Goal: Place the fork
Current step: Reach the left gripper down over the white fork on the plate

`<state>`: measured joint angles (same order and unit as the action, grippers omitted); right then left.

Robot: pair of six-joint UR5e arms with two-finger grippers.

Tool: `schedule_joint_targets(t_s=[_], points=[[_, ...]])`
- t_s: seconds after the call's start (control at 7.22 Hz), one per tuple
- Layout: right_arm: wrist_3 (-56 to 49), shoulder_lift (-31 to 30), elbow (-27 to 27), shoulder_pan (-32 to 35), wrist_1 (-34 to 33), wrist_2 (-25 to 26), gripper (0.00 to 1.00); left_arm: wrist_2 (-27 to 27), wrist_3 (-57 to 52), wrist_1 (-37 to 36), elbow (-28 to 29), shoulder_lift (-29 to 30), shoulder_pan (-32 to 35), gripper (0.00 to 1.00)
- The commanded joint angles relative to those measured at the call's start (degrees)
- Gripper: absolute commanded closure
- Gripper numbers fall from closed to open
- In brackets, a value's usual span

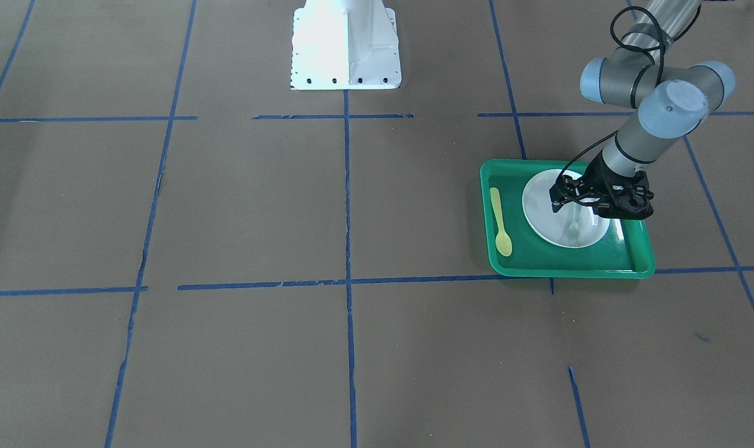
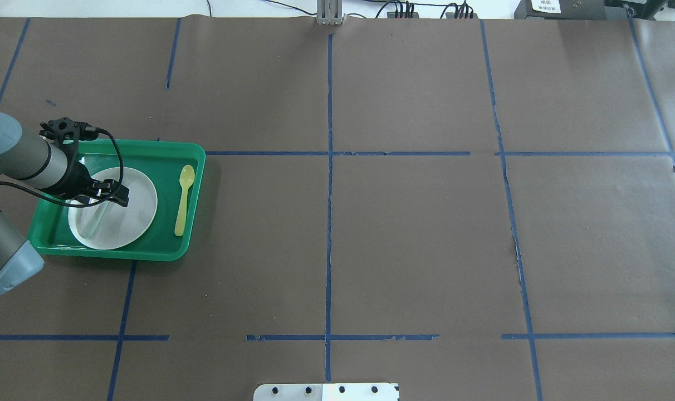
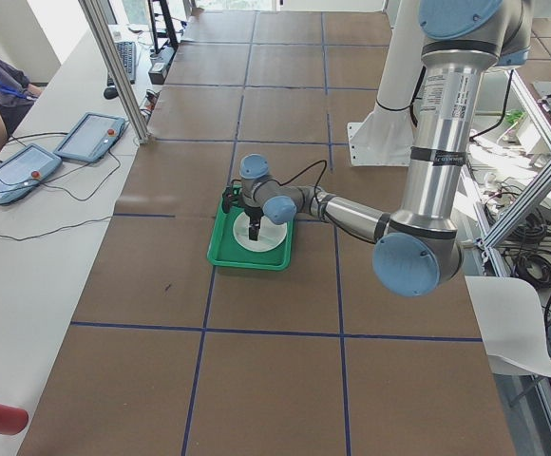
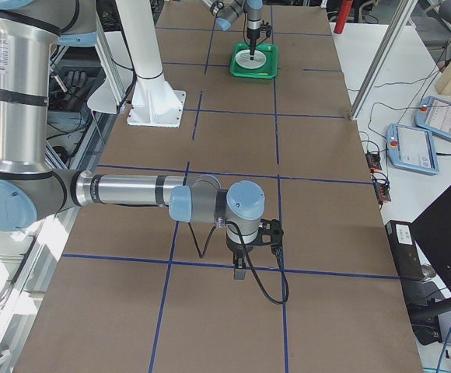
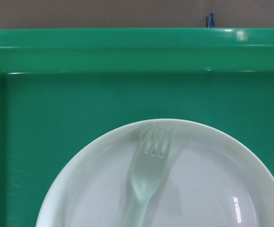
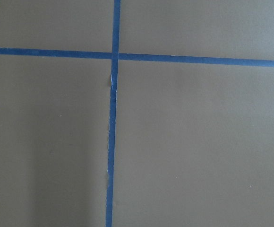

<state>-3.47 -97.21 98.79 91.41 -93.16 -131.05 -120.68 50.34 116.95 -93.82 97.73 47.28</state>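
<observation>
Brown paper covers the whole counter [image 2: 415,239], and blue tape lines [image 2: 329,223] cut it into big rectangles, the tape ragged in places. Over on the robot's left sits a green tray [image 2: 167,149], square to the grid, its far rim right against a cross line. At the robot's edge, mid-counter, a white base plate [image 1: 346,68] stands astride the centre line.
</observation>
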Motion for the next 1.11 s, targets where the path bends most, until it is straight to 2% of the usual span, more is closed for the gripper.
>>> schedule_joint_targets(t_s=[0.0,0.28,0.69,0.97], points=[[-0.05,0.00,0.00,0.00,0.00,0.00,0.00,0.53,-0.07,0.12,1.18,0.79,-0.69,0.19],[0.04,0.00,0.00,0.00,0.00,0.00,0.00,0.45,-0.42,0.12,1.27,0.79,-0.70,0.31],[0.04,0.00,0.00,0.00,0.00,0.00,0.00,0.54,-0.68,0.21,1.19,0.79,-0.70,0.74],[0.04,0.00,0.00,0.00,0.00,0.00,0.00,0.45,-0.60,0.21,0.75,0.79,-0.70,0.92]])
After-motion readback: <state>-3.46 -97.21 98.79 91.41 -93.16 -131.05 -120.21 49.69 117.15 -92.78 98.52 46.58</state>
